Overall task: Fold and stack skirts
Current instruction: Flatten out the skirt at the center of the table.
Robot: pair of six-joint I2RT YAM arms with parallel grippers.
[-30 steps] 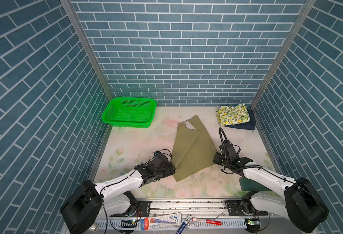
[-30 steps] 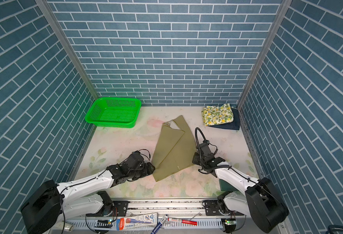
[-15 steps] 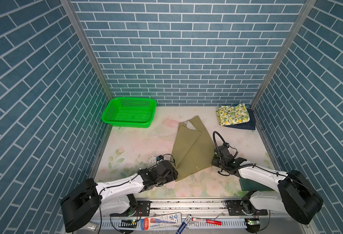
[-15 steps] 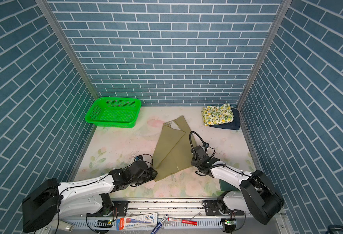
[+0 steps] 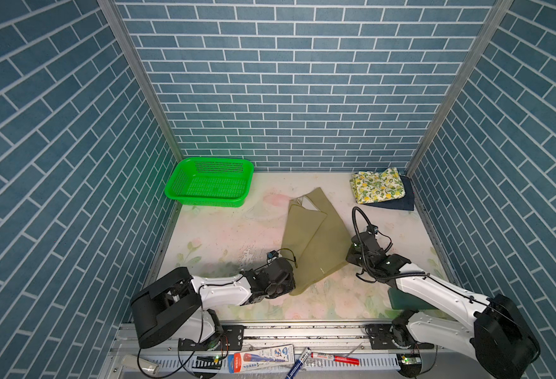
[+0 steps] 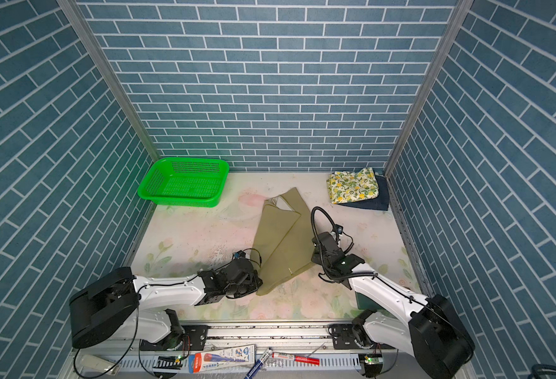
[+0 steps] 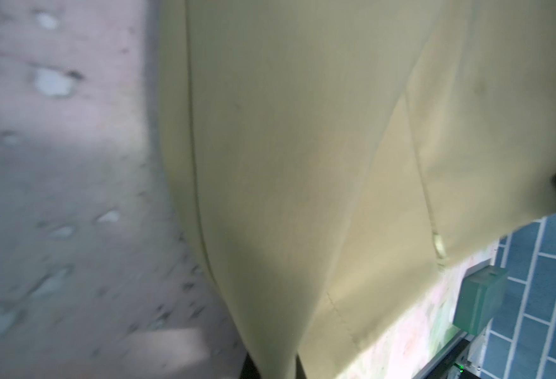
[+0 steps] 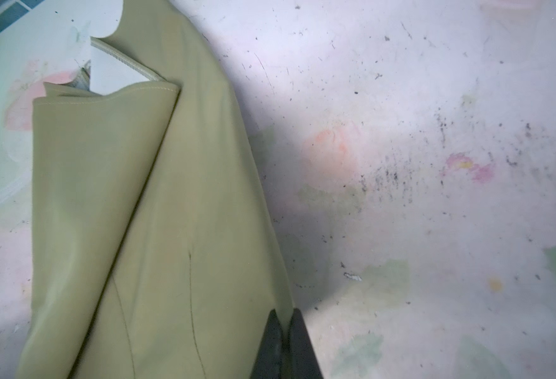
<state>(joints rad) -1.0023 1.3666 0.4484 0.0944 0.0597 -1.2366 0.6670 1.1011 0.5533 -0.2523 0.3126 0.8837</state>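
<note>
The khaki skirt [image 5: 312,242] [image 6: 283,242] lies half-folded in the middle of the floral table. My left gripper [image 5: 291,285] [image 6: 257,286] is at its near corner, and the left wrist view shows the jaws [image 7: 271,367] shut on the khaki cloth [image 7: 303,164]. My right gripper [image 5: 349,257] [image 6: 312,259] sits at the skirt's right edge, where its black fingers [image 8: 285,328] pinch the hem [image 8: 139,197]. At the back right, the folded lemon-print skirt [image 5: 376,188] [image 6: 352,185] rests on the dark denim skirt [image 5: 398,203] [image 6: 373,203].
A green mesh basket [image 5: 211,183] [image 6: 184,183] stands at the back left. A dark green block [image 5: 401,300] [image 7: 480,298] sits beside the right arm's base. Pens and a tube [image 5: 263,356] lie on the front rail. Brick-patterned walls close in three sides.
My left gripper slid to the skirt's near corner and closed on it. My right gripper, shut throughout, rose slightly with the skirt's right edge.
</note>
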